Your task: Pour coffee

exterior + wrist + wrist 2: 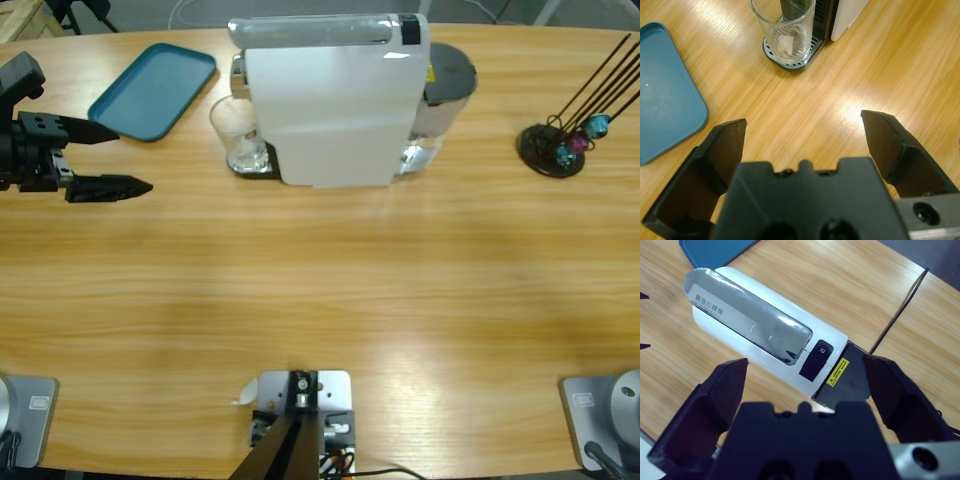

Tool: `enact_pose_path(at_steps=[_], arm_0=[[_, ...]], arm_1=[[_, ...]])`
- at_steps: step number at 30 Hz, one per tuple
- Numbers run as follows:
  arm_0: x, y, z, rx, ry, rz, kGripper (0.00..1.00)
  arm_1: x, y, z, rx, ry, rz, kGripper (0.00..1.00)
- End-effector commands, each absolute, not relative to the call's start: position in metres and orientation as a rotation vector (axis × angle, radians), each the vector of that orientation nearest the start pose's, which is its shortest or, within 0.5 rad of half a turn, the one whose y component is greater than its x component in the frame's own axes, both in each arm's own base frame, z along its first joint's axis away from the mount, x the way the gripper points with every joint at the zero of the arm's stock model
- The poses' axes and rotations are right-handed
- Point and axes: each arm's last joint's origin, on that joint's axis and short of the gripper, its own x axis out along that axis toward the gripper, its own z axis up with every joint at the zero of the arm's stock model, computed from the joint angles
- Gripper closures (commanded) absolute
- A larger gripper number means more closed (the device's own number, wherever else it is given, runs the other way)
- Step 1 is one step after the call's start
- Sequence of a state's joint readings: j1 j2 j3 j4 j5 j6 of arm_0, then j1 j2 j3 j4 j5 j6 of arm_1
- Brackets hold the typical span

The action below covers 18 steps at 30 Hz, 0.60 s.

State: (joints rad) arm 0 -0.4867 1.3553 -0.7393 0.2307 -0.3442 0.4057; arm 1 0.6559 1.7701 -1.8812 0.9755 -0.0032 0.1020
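Note:
A white coffee machine (330, 110) stands at the table's back middle, with a clear glass (238, 135) on its drip tray (790, 62) at its left end. I see no tan coffee in the glass (785, 30); its bottom looks clear. My left gripper (133, 158) hovers open at the table's left, pointing toward the glass, well short of it and holding nothing (804, 122). My right gripper (806, 364) is open above the machine (755, 335), looking down on its silver lid and black button (822, 348). The high view does not show it.
A teal tray (155, 90) lies at the back left, beside the left gripper (665, 90). A black capsule stand (555, 150) with thin rods and a few coloured capsules sits at the back right. The machine's grey water tank (450, 75) is at its right end.

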Motion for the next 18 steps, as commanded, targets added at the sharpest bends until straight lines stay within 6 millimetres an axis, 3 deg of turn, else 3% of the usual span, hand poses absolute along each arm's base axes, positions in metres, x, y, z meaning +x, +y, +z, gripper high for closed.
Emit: enact_pose_path(at_steps=[1,9,18], arm_0=[[0.179,-0.117,0.278,0.413,0.711,-0.960,0.000],[0.175,-0.114,0.283,0.412,0.684,-0.957,0.000],[0.174,-0.114,0.291,0.408,0.649,-0.960,0.000]], arm_1=[[0.284,0.222,0.418,-0.205,0.929,0.574,0.000],[0.277,0.217,0.427,-0.205,0.905,0.576,0.000],[0.279,0.218,0.421,-0.217,0.925,0.571,0.000]])
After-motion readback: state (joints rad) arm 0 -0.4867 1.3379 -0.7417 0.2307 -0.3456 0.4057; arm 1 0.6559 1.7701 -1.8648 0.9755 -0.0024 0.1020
